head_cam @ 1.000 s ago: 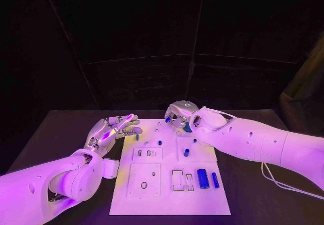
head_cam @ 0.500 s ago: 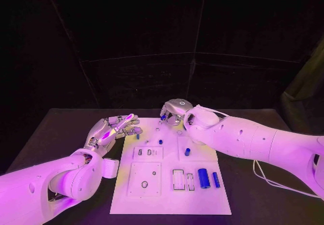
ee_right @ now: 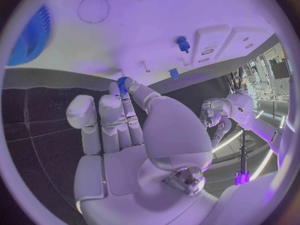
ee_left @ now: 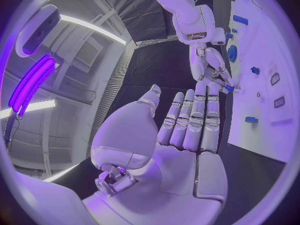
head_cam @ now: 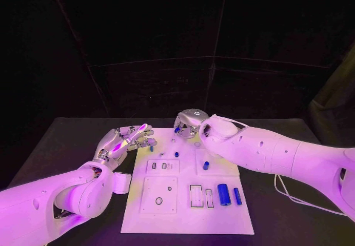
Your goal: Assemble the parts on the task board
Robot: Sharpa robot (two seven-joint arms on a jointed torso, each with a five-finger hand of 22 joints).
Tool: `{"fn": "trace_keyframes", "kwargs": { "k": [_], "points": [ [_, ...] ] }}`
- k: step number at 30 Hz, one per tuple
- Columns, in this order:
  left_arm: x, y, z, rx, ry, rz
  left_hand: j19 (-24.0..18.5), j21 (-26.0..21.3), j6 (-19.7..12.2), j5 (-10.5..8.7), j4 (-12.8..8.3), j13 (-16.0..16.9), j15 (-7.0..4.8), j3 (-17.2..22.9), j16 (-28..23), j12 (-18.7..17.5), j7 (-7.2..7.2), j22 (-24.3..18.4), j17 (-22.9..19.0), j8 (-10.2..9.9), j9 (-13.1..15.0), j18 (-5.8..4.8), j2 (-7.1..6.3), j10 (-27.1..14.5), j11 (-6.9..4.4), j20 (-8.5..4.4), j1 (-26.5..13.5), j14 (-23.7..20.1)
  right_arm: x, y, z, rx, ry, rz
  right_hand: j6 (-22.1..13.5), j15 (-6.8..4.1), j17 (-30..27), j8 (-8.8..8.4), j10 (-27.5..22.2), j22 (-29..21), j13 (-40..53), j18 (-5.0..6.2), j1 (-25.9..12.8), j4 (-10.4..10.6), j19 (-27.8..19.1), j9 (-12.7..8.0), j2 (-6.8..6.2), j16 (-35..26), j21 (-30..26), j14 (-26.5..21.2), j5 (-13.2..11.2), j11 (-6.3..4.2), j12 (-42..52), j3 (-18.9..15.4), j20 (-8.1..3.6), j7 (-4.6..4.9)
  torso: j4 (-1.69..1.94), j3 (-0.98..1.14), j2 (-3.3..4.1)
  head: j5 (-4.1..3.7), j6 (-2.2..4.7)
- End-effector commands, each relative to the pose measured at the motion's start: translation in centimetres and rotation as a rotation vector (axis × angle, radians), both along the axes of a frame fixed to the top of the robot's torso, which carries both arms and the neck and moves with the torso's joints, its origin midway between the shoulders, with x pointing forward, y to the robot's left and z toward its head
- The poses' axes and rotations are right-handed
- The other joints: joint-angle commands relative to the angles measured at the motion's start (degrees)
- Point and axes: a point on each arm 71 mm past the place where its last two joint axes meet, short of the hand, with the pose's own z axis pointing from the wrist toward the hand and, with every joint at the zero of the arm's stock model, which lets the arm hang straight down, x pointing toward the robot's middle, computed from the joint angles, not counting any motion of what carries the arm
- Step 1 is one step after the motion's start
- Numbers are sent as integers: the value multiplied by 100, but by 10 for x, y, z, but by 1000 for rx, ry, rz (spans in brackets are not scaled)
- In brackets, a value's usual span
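Blue gear (ee_right: 122,81) pinched in your right hand (head_cam: 191,123) over the board's (head_cam: 185,218) far edge; left hand (head_cam: 124,139) waits, fingers apart; seat it next.

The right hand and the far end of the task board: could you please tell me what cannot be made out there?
- Head view: the right hand covers the task board's far end.
- Right wrist view: the small blue part pinched at the fingers is too small to identify.
- Left wrist view: the task board is cut off by the edge.
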Motion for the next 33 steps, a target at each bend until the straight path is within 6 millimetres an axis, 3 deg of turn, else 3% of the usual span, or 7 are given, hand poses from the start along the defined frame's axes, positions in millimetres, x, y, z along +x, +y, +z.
{"fn": "trace_keyframes", "kwargs": {
  "k": [1, 13, 23, 29, 33],
  "points": [
    [0, -1, 2, -8, -7, -12, 30, -15, 17, 25, -27, -9, 18, 7, -38, -17, 60, -5, 5, -26, -5, 71, 25, -9, 21, 4, 34, 5, 1, 2, -1, -19, 23, 7, 7, 15, 8, 9, -34, 7, -7, -47, -12, 25, 45, 6, -37, 34, 37, 71, 25, 16, -20, 20, 12, 32, -2, -3, 5, -3, -2],
    [0, -1, 3, -8, -7, -12, 30, -15, 17, 25, -27, -9, 18, 7, -38, -17, 60, -5, 5, -26, -5, 71, 25, -9, 21, 4, 34, 5, 3, 7, -1, -23, 18, -9, -90, 42, -54, -29, -155, -16, -21, -40, -36, 103, 1, -11, -119, 28, 36, 28, 26, 47, -39, 58, 33, 57, -5, -5, 22, 6, 10],
    [0, -1, 3, -8, -6, -14, 30, -15, 17, 25, -27, -9, 18, 7, -38, -17, 60, -5, 5, -26, -5, 71, 25, -9, 21, 4, 34, 5, 6, 5, 0, -13, -3, -28, -752, 226, -872, -40, -1065, -887, -36, 130, -9, 262, -678, -34, -429, -537, -439, -269, -41, 261, -13, 25, 186, 242, -12, 0, 18, 9, 0],
    [0, 0, 3, -8, -4, -15, 34, -24, 16, 24, -39, -10, 19, 11, -47, -28, 60, -11, 8, -34, -5, 72, 27, -12, 22, 5, 41, 7, 1, 0, 4, 13, -32, -17, -1121, 244, -1205, -44, -1329, -1179, -30, 185, 59, 330, -879, -34, -543, -766, -621, -374, 36, 278, 13, -176, 213, 239, -8, 1, 18, -3, 4],
    [0, 1, 3, -6, -3, -14, 34, -24, 16, 24, -39, -10, 19, 11, -47, -28, 60, -11, 8, -34, -5, 72, 27, -12, 22, 5, 41, 7, -7, -18, 8, 47, -51, -20, -1121, 241, -1230, -19, -1255, -1178, -12, 185, 86, 373, -860, -17, -553, -772, -628, -351, 67, 272, 99, -264, 206, 241, -29, 2, 14, 4, 11]
  ]
}}
